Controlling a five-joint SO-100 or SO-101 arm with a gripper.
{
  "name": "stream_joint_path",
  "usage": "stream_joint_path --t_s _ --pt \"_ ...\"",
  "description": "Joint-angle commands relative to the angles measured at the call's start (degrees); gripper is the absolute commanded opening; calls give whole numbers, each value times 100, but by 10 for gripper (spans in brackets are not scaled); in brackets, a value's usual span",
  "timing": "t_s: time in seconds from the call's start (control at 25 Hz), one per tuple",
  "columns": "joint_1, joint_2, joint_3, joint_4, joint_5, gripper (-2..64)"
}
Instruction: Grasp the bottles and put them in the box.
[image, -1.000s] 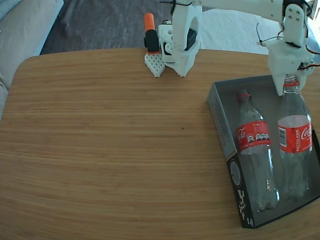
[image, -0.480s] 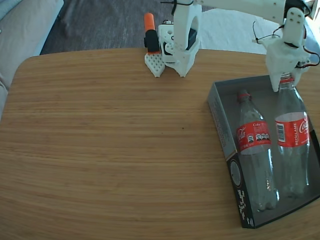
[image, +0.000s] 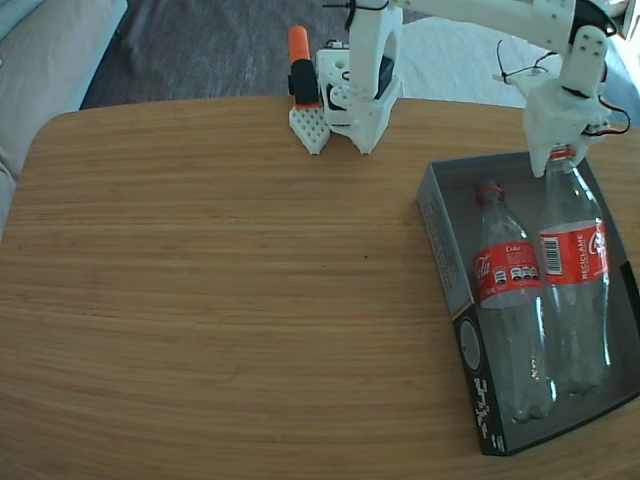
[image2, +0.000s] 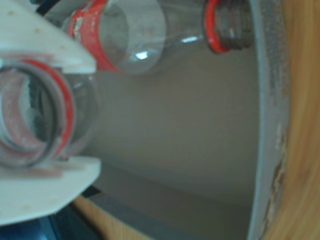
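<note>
A rounded wooden table (image: 220, 300) is seen in the fixed view. The box (image: 447, 262) is set at its right near side; the arm's white base (image: 360, 95) is mounted at the far edge.

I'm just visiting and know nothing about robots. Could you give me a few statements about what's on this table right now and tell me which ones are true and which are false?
1. Both bottles lie inside the box. True: the left bottle and the right bottle lie side by side in it in the fixed view.
2. The gripper is at the right bottle's neck. True: the wrist view shows the neck between the fingers.
3. The bottles have blue labels. False: the labels are red.
4. One bottle stands upright on the table. False: both lie in the box.
5. The bottles wear caps. False: the wrist view shows open mouths.
</note>
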Motion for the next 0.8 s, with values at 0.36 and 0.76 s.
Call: stream_joint_path --t_s 0.36,0.76 --pt "-114 158 -123 -44 -18 62" --pt "-70 167 -149 -44 1081 340"
